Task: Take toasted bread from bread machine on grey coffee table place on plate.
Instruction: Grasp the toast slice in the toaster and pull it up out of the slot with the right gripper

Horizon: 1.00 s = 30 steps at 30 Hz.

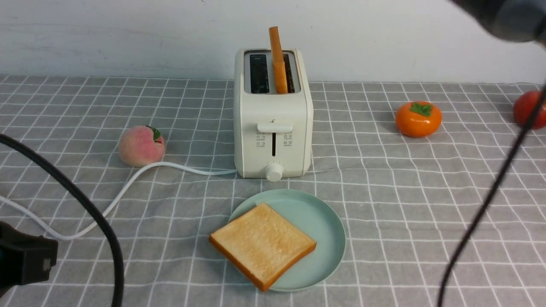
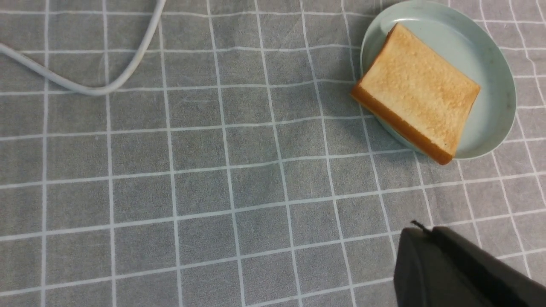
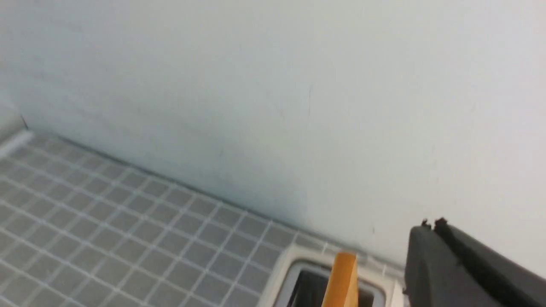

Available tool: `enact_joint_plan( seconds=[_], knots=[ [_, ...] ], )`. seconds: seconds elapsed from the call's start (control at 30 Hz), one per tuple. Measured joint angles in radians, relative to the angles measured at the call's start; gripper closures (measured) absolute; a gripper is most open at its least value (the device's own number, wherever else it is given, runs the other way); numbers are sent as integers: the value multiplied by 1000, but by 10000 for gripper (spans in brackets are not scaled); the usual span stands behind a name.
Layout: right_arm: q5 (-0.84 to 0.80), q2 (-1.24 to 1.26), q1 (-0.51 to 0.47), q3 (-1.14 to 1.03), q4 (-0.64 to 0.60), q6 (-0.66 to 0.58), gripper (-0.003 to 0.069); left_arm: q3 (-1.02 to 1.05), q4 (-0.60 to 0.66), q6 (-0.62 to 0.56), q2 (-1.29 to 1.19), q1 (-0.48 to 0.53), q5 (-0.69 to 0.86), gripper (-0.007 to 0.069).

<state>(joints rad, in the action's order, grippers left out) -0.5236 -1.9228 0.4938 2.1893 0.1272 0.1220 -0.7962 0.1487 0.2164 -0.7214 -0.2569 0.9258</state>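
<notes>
Pale wall (image 1: pixel 128 34) behind the grey coffee table (image 1: pixel 384 213): one slice plated, one waiting in the bread machine (image 1: pixel 273 123).

Toward the table's back edge, the upright slice (image 1: pixel 278 59) stands in the machine's right slot, its long axis running front to back. The flat slice (image 1: pixel 262 245) lies on the plate (image 1: pixel 328 230) just in front of the machine. High above the toaster top hangs the right gripper (image 3: pixel 431 224), fingers pressed together and empty, with the upright slice just below and ahead of it. It is the nearer arm, and it would probably have to spread across the slice's thin faces. Low by the front-left corner, the left gripper (image 2: pixel 422 228) is likewise closed and empty.
</notes>
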Motion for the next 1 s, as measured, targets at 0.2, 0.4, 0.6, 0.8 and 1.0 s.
enact_joint_plan(
  seconds=[0.2,0.4,0.6,0.8,1.0],
  knots=[
    [-81,19,0,13,-34,0,586,0,51,1,0,0,-30,638],
    [-37,-175,0,2,-127,0,300,0,63,1,0,0,-26,638],
    [60,-308,0,0,-142,0,55,1,38,0,0,0,0,638],
    [76,-352,-1,0,-142,1,234,1,24,0,0,0,3,638],
    [65,-287,-6,-5,-127,1,552,1,19,0,0,0,3,638]
  ],
)
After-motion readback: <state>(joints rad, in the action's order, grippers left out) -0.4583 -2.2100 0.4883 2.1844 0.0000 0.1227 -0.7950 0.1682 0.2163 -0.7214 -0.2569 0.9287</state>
